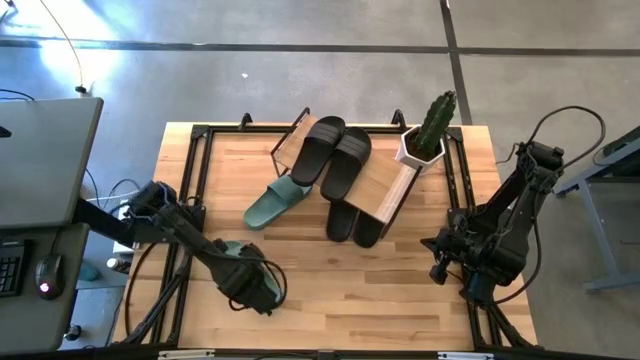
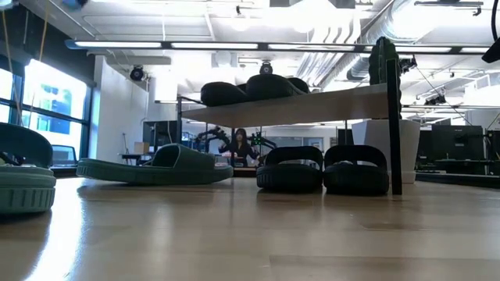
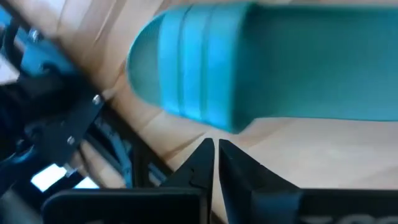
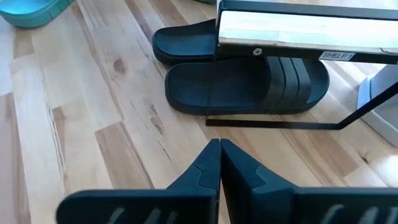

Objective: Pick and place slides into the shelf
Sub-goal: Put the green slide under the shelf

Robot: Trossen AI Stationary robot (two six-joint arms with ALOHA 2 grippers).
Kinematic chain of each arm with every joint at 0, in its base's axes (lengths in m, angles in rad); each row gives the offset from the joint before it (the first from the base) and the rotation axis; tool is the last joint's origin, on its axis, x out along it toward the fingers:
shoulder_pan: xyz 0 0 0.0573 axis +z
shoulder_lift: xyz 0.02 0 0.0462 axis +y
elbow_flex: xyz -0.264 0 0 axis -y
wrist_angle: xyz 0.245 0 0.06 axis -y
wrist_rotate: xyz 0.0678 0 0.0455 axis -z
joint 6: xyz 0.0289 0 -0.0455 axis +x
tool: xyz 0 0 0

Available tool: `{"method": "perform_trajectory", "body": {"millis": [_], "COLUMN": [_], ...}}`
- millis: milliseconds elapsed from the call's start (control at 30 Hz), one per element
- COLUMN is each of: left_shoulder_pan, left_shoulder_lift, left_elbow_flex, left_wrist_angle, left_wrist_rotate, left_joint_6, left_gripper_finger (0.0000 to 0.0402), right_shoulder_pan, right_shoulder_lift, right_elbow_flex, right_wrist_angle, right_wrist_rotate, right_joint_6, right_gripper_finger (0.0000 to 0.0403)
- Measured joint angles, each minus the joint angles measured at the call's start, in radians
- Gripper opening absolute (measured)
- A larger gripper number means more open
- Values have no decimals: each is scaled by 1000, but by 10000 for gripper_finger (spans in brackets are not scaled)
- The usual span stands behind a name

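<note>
1. Slides: a black pair (image 1: 335, 152) lies atop the shelf (image 1: 385, 185), another black pair (image 1: 353, 222) beneath it.
2. Left claw (image 3: 216, 163), pressed together, hovers just beside a green slide (image 3: 261, 68).
3. Right claw (image 4: 219, 163), pressed together, faces the shelf across the tabletop (image 1: 380, 290).

Robotics lab — exposed ceiling ducts (image 2: 344, 47), monitors (image 2: 453, 144), concrete floor (image 1: 300, 80).

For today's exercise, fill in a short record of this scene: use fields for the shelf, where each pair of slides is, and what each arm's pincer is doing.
shelf: small wooden rack mid-table, cactus pot at one end
black pair on top: two slides side by side on the plank
black pair under shelf: two slides on the table beneath it
green slide 1: on the table beside the shelf
green slide 2: at the left pincer
left pincer: shut, at green slide 2
right pincer: shut, empty, at the table's right edge
</note>
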Motion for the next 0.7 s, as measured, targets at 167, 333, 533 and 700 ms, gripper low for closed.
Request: {"method": "perform_trajectory", "body": {"millis": [167, 333, 533, 700], "left_shoulder_pan": [0, 0, 0, 1], "left_shoulder_lift": [-2, -2, -2, 7], "left_elbow_flex": [-103, -130, -130, -130], "left_wrist_angle": [80, 160, 167, 176], "left_wrist_rotate": [58, 42, -53, -74], "left_joint_6": [0, 1, 11, 29], "left_gripper_finger": [51, 107, 167, 196], "right_shoulder_pan": [0, 0, 0, 0], "right_shoulder_lift": [0, 0, 0, 0], "right_elbow_flex": [0, 0, 0, 0], "right_wrist_angle": [0, -1, -9, -16], "right_wrist_rotate": [-1, -16, -16, -16], "right_joint_6": [-3, -3, -3, -3], "right_gripper_finger": [1, 1, 1, 1]}}
